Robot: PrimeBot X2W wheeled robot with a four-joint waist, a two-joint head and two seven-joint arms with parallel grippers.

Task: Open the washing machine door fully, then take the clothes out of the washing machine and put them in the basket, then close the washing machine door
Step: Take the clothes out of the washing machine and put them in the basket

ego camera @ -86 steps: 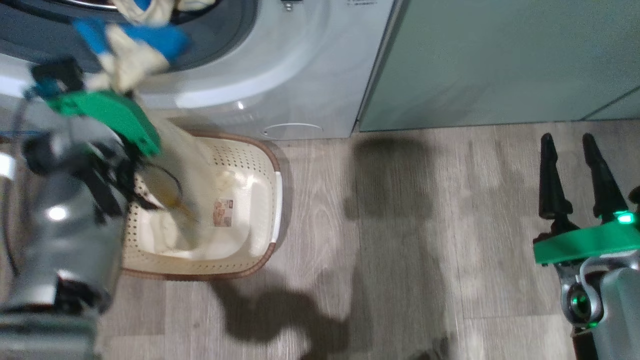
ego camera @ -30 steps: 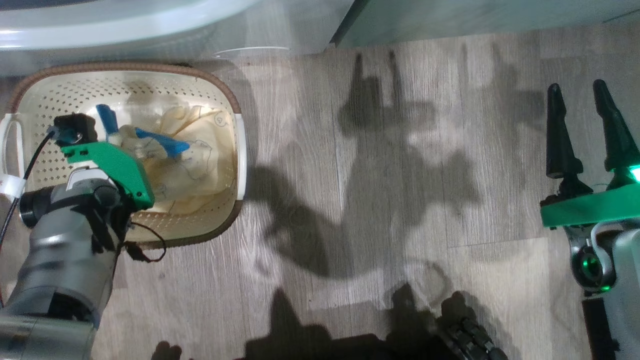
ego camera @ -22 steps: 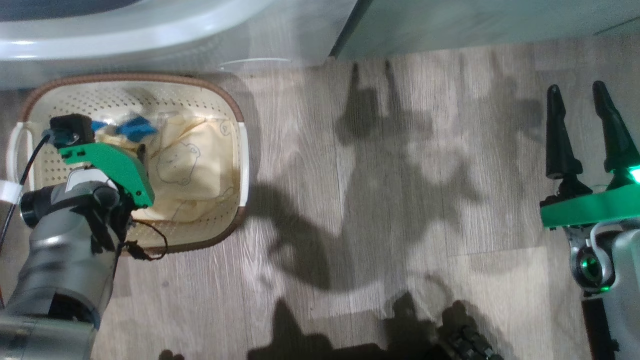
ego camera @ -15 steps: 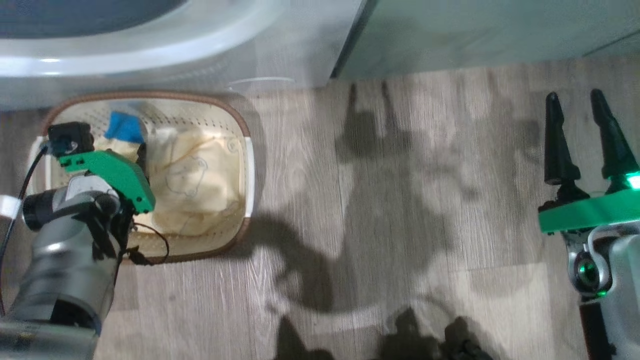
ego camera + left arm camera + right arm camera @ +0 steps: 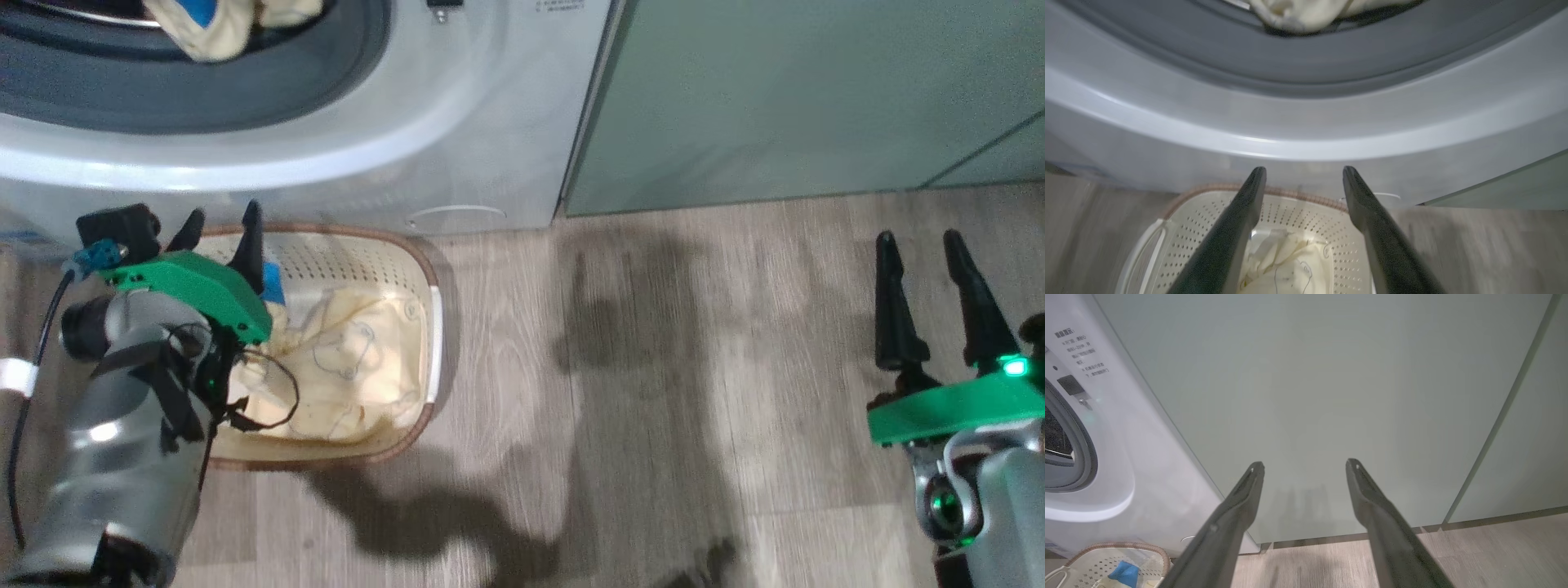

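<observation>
Grey print on your washing machine [image 5: 1139, 449] unreadable, clothes [image 5: 351, 367] in basket [image 5: 347, 256], left gripper [image 5: 222, 235] and right gripper [image 5: 916, 245] spread, empty.

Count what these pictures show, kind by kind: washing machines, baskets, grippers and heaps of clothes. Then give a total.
Washing machine: 1
Basket: 1
Grippers: 2 (left gripper, right gripper)
Heaps of clothes: 2 (basket heap, machine heap)
Total: 6

Home laundry corner: white washing machine [image 5: 490, 122] beside sage-green cabinets [image 5: 800, 98], wood-look plank floor [image 5: 653, 367], plastic basket [image 5: 438, 318]
</observation>
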